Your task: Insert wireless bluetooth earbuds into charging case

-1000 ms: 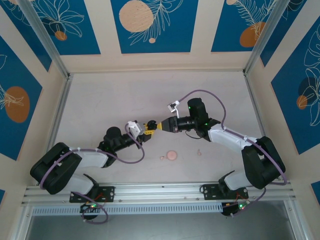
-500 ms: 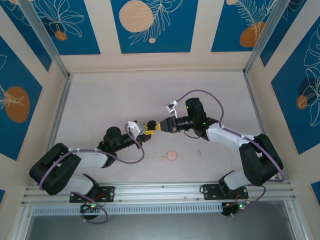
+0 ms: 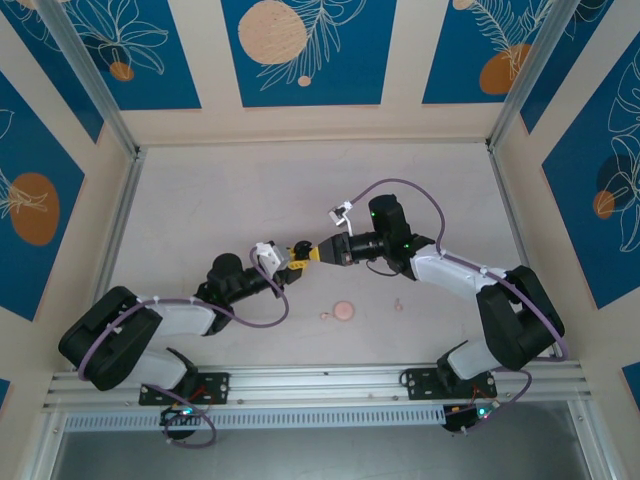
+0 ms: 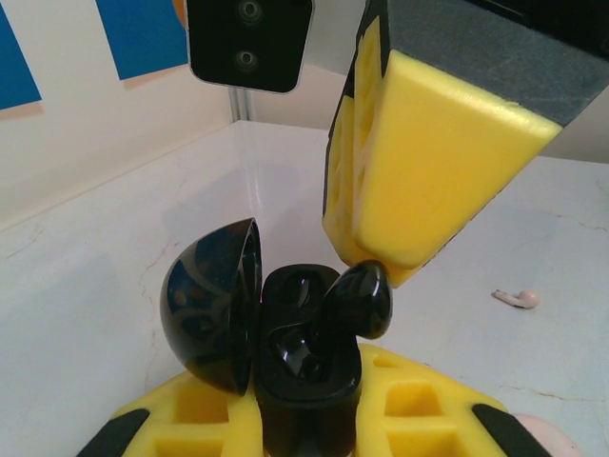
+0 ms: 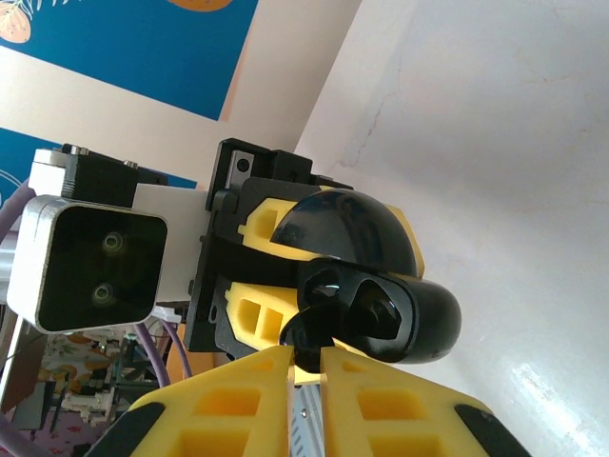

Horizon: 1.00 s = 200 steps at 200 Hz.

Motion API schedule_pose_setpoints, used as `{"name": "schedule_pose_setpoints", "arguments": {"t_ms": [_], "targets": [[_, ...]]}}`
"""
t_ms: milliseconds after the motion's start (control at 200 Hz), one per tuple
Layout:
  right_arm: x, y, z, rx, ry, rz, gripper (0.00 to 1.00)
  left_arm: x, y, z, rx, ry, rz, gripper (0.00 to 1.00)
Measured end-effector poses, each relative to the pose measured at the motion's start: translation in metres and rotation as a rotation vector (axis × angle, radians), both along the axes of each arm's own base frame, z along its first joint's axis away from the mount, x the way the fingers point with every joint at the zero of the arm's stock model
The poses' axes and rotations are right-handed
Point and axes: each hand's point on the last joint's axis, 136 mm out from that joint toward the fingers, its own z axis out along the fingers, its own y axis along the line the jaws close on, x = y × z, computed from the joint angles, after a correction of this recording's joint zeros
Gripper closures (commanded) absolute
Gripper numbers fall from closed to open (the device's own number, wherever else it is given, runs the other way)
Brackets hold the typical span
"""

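left gripper (image 4: 304, 419) clamped on open black case (image 4: 285, 352), centre of counter (image 3: 200, 200). right gripper (image 5: 304, 367), reaching from 3 o'clock, pinches black bud (image 4: 360, 300) at the case's sockets. pink bud (image 3: 323, 316) lies at 5 o'clock of case

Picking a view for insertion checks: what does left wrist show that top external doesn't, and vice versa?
Left wrist: the black case open, its lid swung left, clamped in the left gripper. The right gripper pinches a black earbud tilted at the case's socket, not seated.
Top external: the left arm and right arm whole, and the pink disc on the table with one pink earbud left of it and another right.
Both: grippers meeting at the case, and a pink earbud lying loose.
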Motion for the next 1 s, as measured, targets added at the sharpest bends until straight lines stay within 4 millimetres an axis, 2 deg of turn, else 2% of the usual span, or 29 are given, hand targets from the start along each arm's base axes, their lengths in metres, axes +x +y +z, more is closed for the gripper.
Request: {"name": "schedule_pose_setpoints", "arguments": {"t_ms": [1000], "targets": [[-0.002,0.014,0.005,0.014,-0.013,0.040,0.84,-0.001,0.002,0.002,0.009,-0.006,0.006,0.92]]}}
